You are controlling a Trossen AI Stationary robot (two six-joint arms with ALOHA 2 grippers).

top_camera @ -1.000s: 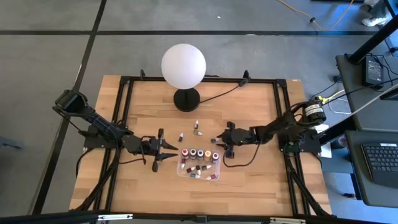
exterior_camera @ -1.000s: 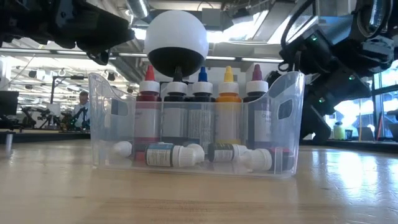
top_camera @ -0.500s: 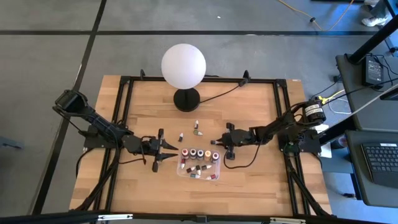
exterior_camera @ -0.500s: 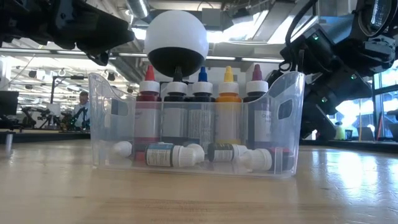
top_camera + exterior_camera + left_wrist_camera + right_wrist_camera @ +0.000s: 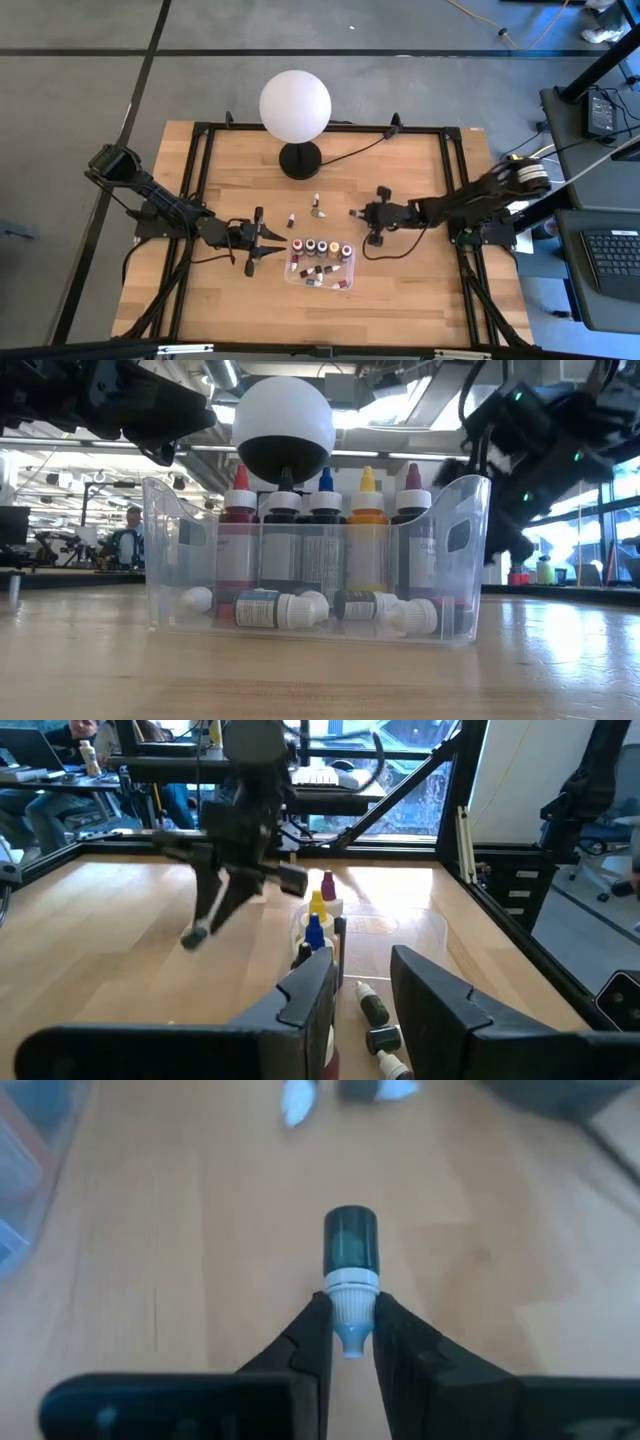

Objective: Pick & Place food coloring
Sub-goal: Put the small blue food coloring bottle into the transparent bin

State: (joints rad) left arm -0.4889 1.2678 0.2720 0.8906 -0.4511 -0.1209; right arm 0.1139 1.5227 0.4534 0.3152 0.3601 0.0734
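Observation:
A clear tray (image 5: 297, 277) near the table's middle holds food coloring bottles. Several stand upright in a row (image 5: 325, 530) and several lie on the tray floor (image 5: 290, 608). Three loose bottles (image 5: 318, 207) lie on the wood just beyond the tray. My right gripper (image 5: 356, 213) is past the tray's far right corner, shut on a dark teal bottle (image 5: 351, 1240) with a white cap. My left gripper (image 5: 268, 240) waits at the tray's left side, open, with nothing between its fingers (image 5: 320, 985). My right gripper pinches the bottle's white cap (image 5: 350, 1295) between its two fingertips. The dark body sticks out beyond the fingers, in line with them. In the left wrist view the fingers slant downward and the bottle's end (image 5: 195, 934) hangs below them, clear of the table.
A white globe lamp on a black base (image 5: 295, 105) stands at the table's far middle, its cord running to the far right. Black frame rails (image 5: 195, 180) line the left and right sides. Bare wood lies in front of the tray.
My right gripper has moved from beside the tray's far right corner toward the table's far edge and a little right. In the low view its arm has risen. My left arm has kept still.

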